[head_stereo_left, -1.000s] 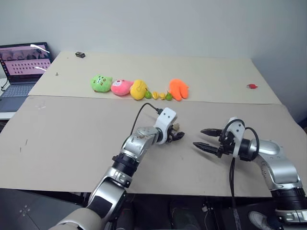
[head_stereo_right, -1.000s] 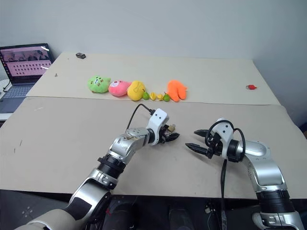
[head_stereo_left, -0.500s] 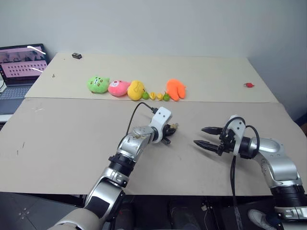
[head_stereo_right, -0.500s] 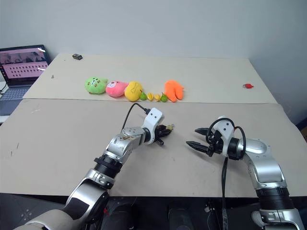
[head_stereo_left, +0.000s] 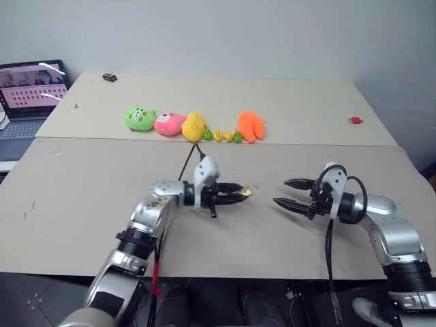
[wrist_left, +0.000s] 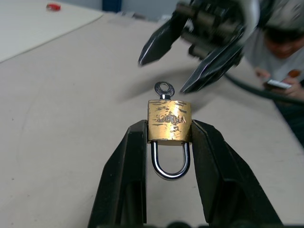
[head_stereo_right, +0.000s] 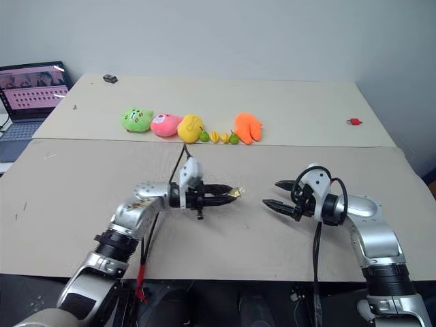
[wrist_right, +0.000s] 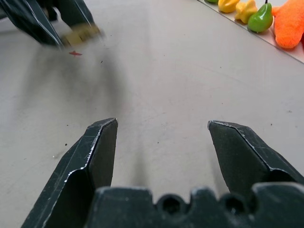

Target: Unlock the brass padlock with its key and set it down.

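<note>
My left gripper (wrist_left: 168, 127) is shut on the brass padlock (wrist_left: 169, 121), its two fingers pinching the body's sides. The silvery shackle (wrist_left: 170, 161) is closed and points back toward my wrist. The key (wrist_left: 164, 89) sticks out of the padlock's far end, toward my right gripper. In the left eye view the padlock (head_stereo_left: 245, 191) hangs a little above the tan table (head_stereo_left: 102, 204), over its front middle. My right gripper (head_stereo_left: 280, 191) stands open a short way to its right, facing the key, with nothing between its fingers (wrist_right: 102, 142).
A row of plush toys (head_stereo_left: 167, 123) and small toy fruits (head_stereo_left: 227, 135) lies across the table's middle. A small red object (head_stereo_left: 355, 120) sits far right, a black item (head_stereo_left: 108, 77) far left. A laptop (head_stereo_left: 30, 85) stands beyond the left edge. A person (wrist_left: 280, 38) sits behind.
My left gripper has closed on the padlock, lifted it off the table and swung to point right at the right gripper. The right arm has stayed in place.
</note>
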